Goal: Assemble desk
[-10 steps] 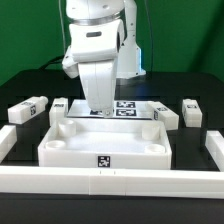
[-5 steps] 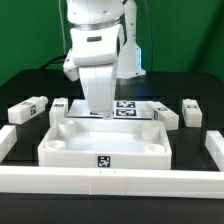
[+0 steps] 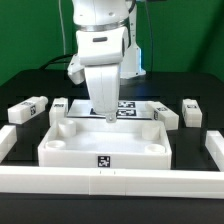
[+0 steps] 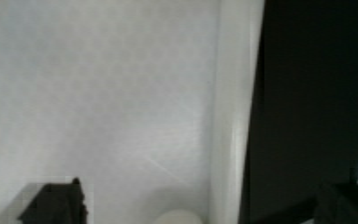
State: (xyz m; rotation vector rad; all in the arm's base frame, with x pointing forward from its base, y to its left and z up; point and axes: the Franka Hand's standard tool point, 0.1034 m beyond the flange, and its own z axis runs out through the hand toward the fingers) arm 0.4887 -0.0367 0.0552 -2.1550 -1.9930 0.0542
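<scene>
You see the white tabletop up close, its raised rim beside the black table, and the gripper with dark fingers spread wide.

Arm runs off the top edge, upper links unseen. The gripper is over the tabletop's far rim, its tip in view there (jaw gap unreadable from this side). Marker board half covered by the arm. Wrist view: a blurred white surface, dark fingers cropped at the frame edge.
</scene>
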